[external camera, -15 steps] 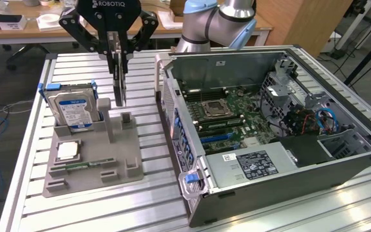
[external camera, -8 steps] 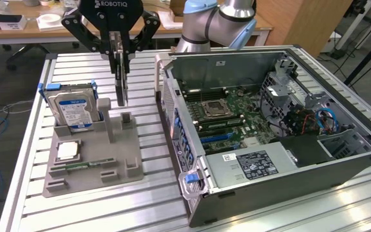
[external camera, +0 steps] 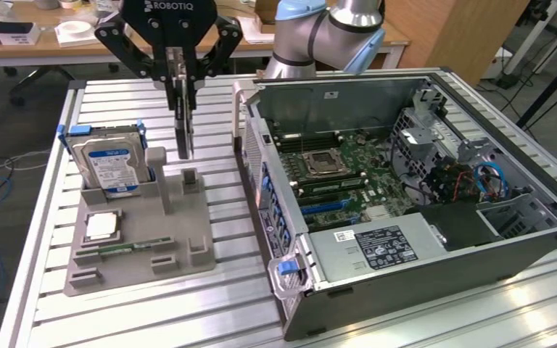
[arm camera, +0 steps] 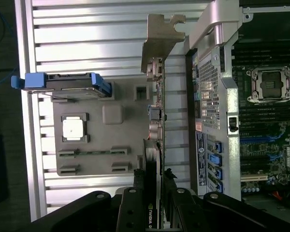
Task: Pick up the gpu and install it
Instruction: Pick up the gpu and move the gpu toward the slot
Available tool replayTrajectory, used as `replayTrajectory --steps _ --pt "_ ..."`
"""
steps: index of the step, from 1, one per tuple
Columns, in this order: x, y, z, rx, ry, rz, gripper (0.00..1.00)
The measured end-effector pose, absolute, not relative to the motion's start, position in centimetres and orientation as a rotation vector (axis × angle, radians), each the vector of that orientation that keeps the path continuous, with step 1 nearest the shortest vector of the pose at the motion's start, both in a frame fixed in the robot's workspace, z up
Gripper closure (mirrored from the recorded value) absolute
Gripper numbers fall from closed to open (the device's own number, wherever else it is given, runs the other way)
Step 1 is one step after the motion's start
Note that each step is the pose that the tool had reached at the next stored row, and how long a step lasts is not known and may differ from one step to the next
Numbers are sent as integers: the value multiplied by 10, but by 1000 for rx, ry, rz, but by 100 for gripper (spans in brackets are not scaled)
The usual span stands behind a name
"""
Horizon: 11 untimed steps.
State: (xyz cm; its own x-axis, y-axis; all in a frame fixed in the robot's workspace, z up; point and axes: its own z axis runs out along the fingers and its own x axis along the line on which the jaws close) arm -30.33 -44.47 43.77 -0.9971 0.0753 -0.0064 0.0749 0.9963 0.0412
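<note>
The black two-fingered robot gripper (external camera: 182, 94) is clamped on the gpu (external camera: 183, 138), a thin flat card with a dark face seen edge-on. One finger presses each face of the card, and the card fills the gap between them. The gpu hangs straight down from the fingertips, upright. In the wrist view the gripper (arm camera: 155, 176) holds the gpu (arm camera: 154, 128) at one end, and the card's silver metal bracket (arm camera: 159, 41) sits at the far end, away from the fingers.

Directly beneath the gripper lies the grey moulded fixture tray (external camera: 177, 232) with upright posts. The card's lower end hangs well above the tops of those posts. Beside the gripper, toward the exterior view's left, a silver hard drive with a blue-and-white label (external camera: 114, 165) stands on edge in the tray, held in blue rails. Further from the tool, a square silver processor chip (external camera: 101, 226) lies flat in a recess, and a narrow green memory stick (external camera: 124, 248) lies just beyond it.

On the gripper's other side, toward the exterior view's right, the open dark-grey computer case (external camera: 452, 268) lies on the ribbed aluminium table (external camera: 220, 304). Its green motherboard (external camera: 356, 170) faces up, apart from the held card.
</note>
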Motion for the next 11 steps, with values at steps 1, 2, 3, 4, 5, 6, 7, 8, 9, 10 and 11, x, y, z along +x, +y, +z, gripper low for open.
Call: replayTrajectory --steps 1,2,3,4,5,6,7,8,9,10,11 --pt "-303 -445 438 118 3131 64 74" --pt "-303 -445 438 118 3131 64 74" --pt "-303 -445 438 118 3131 64 74" --pt "-302 -445 438 118 3131 64 74" --pt "-302 -445 438 118 3131 64 74" --pt "-302 -445 438 118 3131 64 74" --pt "-302 -445 438 118 3131 64 74" --pt "-302 -445 438 118 3131 64 74" --pt "-301 -445 438 118 3131 64 74" --pt "-301 -445 438 118 3131 64 74" --pt "-301 -445 438 118 3131 64 74"
